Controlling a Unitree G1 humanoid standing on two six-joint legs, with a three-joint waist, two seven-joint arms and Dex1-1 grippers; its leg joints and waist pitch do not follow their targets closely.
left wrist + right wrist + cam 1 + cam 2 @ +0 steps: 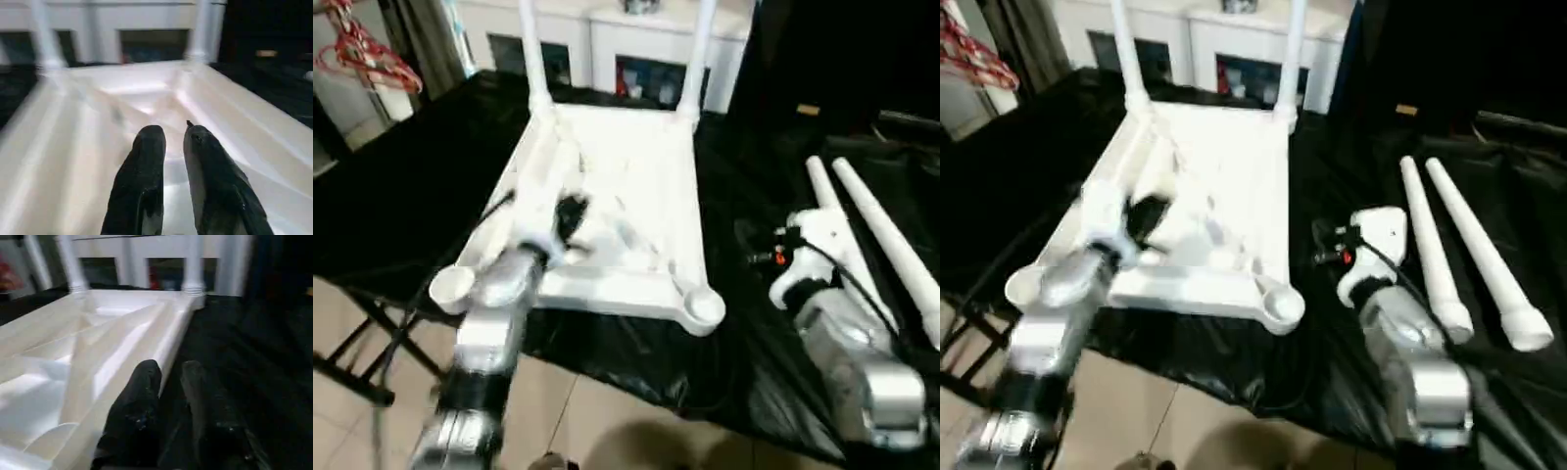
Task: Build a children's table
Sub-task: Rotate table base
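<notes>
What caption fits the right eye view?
Upturned table top with two legs fitted, two loose legs beside the right gripper.

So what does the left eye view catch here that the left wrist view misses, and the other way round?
Left eye view: two loose legs lying on the black cloth beside the right gripper, the two near corner sockets without legs, and the red hangers at far left.

Left wrist view: the left gripper close up, its fingers slightly apart over the ribbed underside.

Both: the upturned tabletop, two fitted legs standing at the far corners, and the white cabinet behind.
</notes>
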